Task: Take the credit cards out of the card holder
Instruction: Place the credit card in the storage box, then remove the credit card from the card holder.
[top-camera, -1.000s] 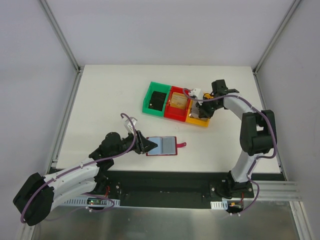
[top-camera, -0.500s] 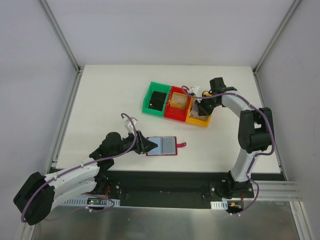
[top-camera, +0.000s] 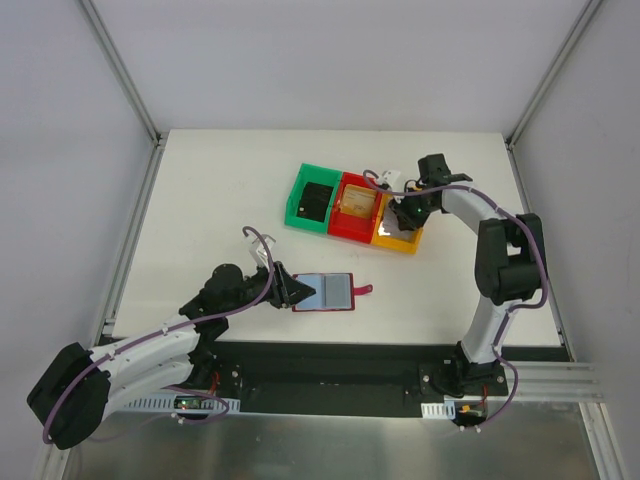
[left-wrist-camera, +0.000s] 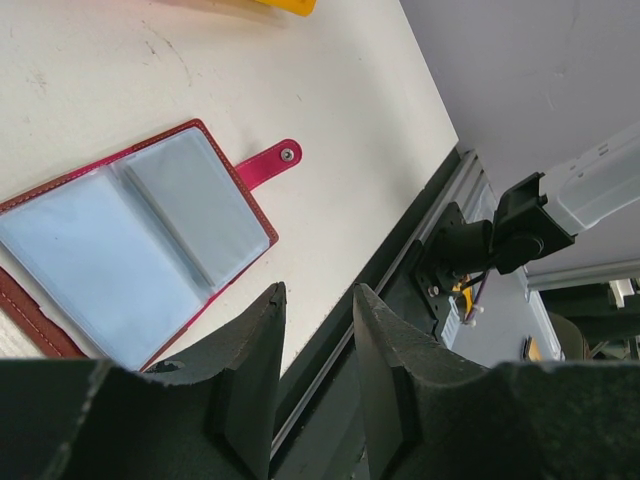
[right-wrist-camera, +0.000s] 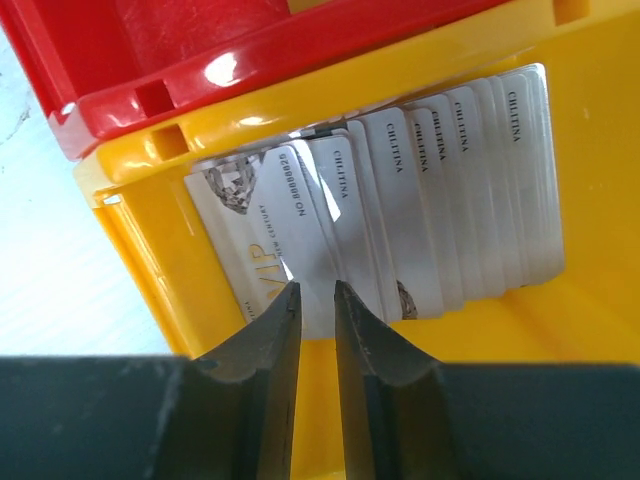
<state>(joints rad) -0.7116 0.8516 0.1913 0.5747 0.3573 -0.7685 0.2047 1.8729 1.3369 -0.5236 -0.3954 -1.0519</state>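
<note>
**Item 1, card holder** (top-camera: 330, 292): red bifold, lying open and flat on the white table (top-camera: 220, 190), lower centre of the overhead view. Both blue-grey inner pockets face up. Its red tab (left-wrist-camera: 272, 161) sticks out from the right edge. In the left wrist view it fills the left half of the frame.

**Item 2, left gripper** (top-camera: 297, 293): at the holder's left edge in the overhead view. The jaws are partly apart and nothing sits in the gap between them (whether a finger touches the leather cannot be told).

**Item 3, bins**: a row of three, touching side by side, upper centre of the overhead view.
- The green bin (top-camera: 300, 190) contains a black card (top-camera: 317, 200).
- The red bin (top-camera: 345, 180) contains a tan-gold card (top-camera: 357, 203).
- The orange-yellow bin (right-wrist-camera: 150, 270) contains silver-grey cards (right-wrist-camera: 420, 230), fanned in an overlapping row.

**Item 4, right gripper** (right-wrist-camera: 316, 290): over the orange-yellow bin, its tips at the near edge of the leftmost silver-grey card (the one marked "VIP"). The jaws are a narrow slit apart and nothing is clamped between them.
</note>
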